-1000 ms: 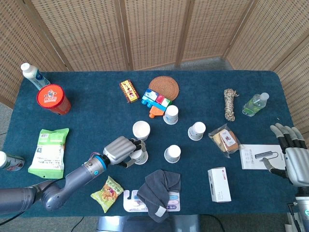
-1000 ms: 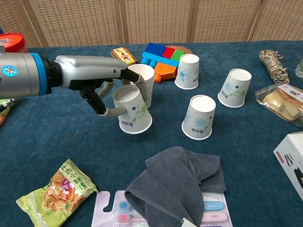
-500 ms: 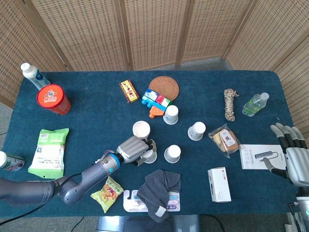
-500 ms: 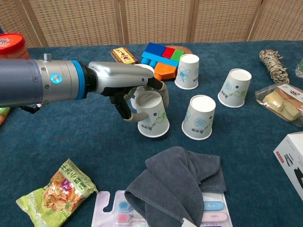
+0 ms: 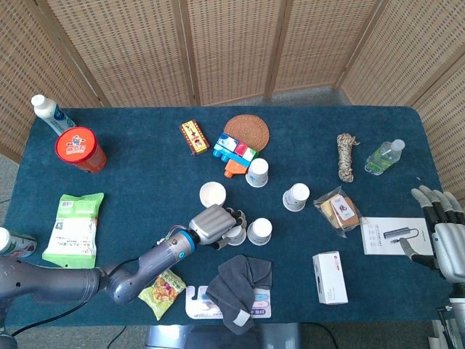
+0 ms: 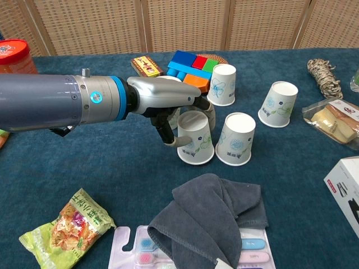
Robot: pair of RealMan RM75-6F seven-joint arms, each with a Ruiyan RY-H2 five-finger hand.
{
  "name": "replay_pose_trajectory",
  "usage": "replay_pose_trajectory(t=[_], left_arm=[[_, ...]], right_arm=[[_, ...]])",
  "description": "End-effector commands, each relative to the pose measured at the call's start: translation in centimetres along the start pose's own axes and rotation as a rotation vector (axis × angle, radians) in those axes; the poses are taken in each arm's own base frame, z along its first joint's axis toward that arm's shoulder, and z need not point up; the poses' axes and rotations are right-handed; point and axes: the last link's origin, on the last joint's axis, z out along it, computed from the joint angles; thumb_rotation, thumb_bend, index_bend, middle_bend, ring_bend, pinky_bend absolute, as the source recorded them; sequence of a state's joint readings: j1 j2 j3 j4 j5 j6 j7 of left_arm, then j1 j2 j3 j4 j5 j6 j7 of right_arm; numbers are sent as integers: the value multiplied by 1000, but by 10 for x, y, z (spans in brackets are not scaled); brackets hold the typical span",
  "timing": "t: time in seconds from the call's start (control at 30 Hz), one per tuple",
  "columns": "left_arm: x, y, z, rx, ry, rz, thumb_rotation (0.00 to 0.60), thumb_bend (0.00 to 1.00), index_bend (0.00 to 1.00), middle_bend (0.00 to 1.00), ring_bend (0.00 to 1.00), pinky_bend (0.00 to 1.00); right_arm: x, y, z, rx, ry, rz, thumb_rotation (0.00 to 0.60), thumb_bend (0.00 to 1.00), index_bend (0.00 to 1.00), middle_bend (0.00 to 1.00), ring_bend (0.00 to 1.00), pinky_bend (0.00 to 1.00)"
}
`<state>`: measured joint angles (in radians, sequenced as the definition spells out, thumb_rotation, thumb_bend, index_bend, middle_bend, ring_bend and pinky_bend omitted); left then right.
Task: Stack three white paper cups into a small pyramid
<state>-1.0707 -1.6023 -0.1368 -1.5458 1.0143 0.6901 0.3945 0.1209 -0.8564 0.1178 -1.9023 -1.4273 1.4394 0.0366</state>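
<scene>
Woven wicker screens behind, dark blue tablecloth (image 5: 145, 160) below. Left hand (image 6: 168, 103) reaching in from the left, fingers (image 6: 197, 103) curled over the top and far side of an upturned white paper cup (image 6: 196, 140), thumb hooked against its near left wall; cup held, rim down on the cloth. Just right of it, almost touching, a second upturned cup (image 6: 235, 139), free of any fingers. Behind the hand, mostly hidden by it, an upright cup (image 5: 212, 193) with its mouth up. Farther back, another upturned cup (image 6: 221, 84) near the colored blocks (image 6: 188, 66), and one more upturned cup (image 6: 277, 104) off to the right. Right hand (image 5: 439, 233) raised at the right table edge in the head view, fingers spread and holding nothing, well apart from every cup. Grey towel (image 6: 207, 221) crumpled at the near edge, snack bag (image 6: 67, 227) to its left, red canister (image 5: 80, 149) at far left.
</scene>
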Motion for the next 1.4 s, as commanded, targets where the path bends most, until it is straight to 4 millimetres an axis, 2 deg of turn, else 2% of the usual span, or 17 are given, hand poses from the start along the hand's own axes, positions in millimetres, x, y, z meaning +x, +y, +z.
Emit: replay_pose_trajectory(t=[0.03, 0.37, 0.57, 0.87, 1.4], left_arm=[[-1, 1, 2, 1, 1, -2, 600, 493, 439, 233, 290, 611], [-1, 2, 6, -1, 2, -4, 600, 492, 422, 215, 276, 594], [0, 4, 7, -7, 5, -14, 600, 493, 378, 182, 237, 563], [-1, 3, 4, -6, -4, -9, 600, 493, 259, 63, 101, 458], [0, 2, 1, -3, 2, -5, 600, 493, 240, 8, 3, 371]], right_arm=[[0, 0, 0, -1, 0, 1, 600, 338, 66, 0, 0, 0], [1, 1, 0, -1, 3, 2, 600, 339, 66, 0, 0, 0], [1, 1, -1, -3, 4, 3, 600, 337, 66, 0, 0, 0], [2, 2, -2, -3, 7, 7, 600, 338, 63, 0, 0, 0], [3, 1, -4, 0, 6, 15, 600, 338, 60, 0, 0, 0]])
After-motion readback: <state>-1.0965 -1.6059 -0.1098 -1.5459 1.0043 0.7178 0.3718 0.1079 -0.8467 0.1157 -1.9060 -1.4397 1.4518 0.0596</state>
